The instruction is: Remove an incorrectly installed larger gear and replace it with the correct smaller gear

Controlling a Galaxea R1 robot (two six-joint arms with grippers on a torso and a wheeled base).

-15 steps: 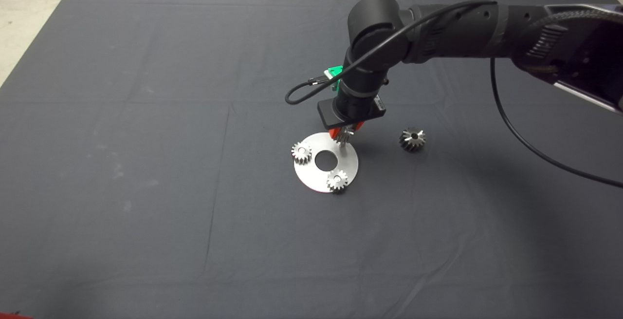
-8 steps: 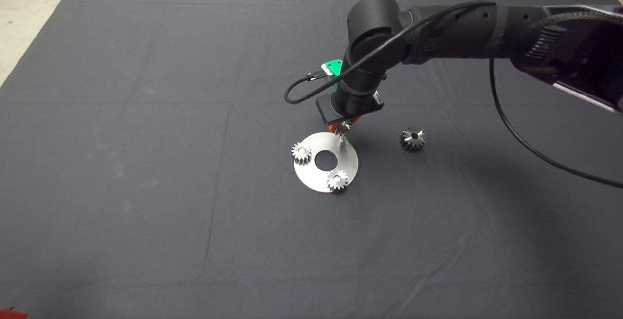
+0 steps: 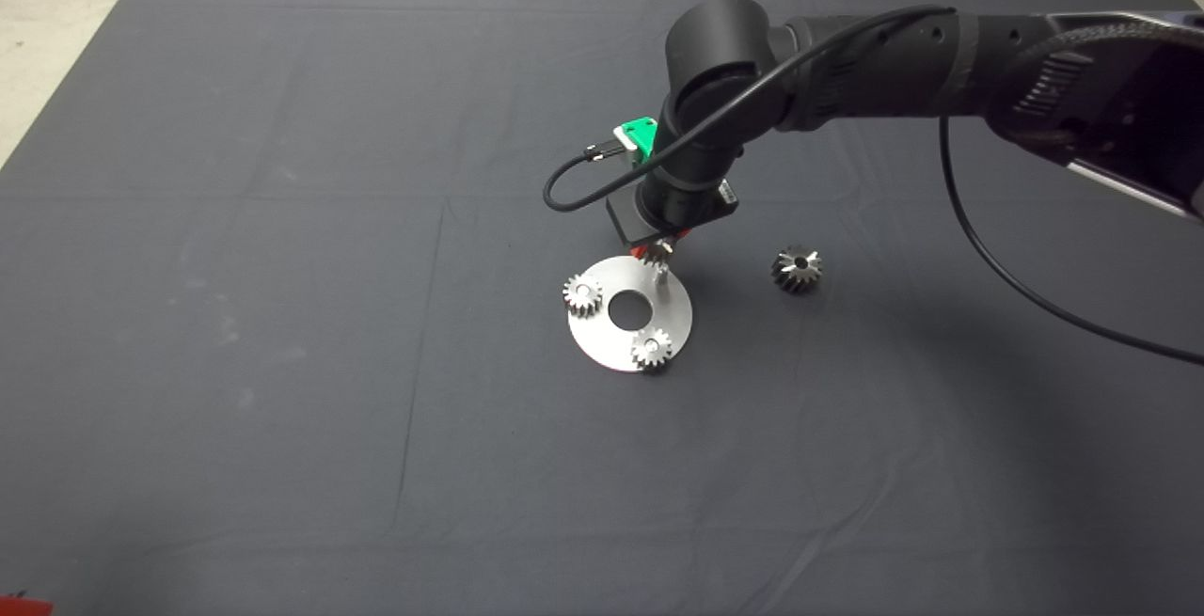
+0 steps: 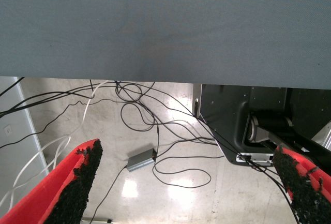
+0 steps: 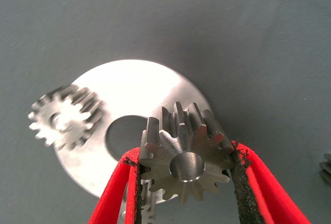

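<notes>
1. Near mid-bench, a little toward the far edge, the small gear point(image 5: 187, 164) sits clamped between the right jaws, pads point(image 5: 239, 182) gripping its toothed rim from both sides so the bore stays open underneath. I judge this is so it can slip down over the pin point(image 3: 662, 283).
2. That pin stands bare on the disc point(image 3: 602, 345), a flat bright steel plate with a round centre hole. It is the only free post.
3. Two matching flat gears point(image 3: 582, 295) point(image 3: 651, 350) already sit on the disc's other posts.
4. Toward the right edge, the big gear point(image 3: 798, 269), darker and thick with long teeth, lies on the mat point(image 3: 282, 315) well off the disc.
5. The left jaws stand wide apart, parked off the bench over floor cables point(image 4: 155, 131).
</notes>
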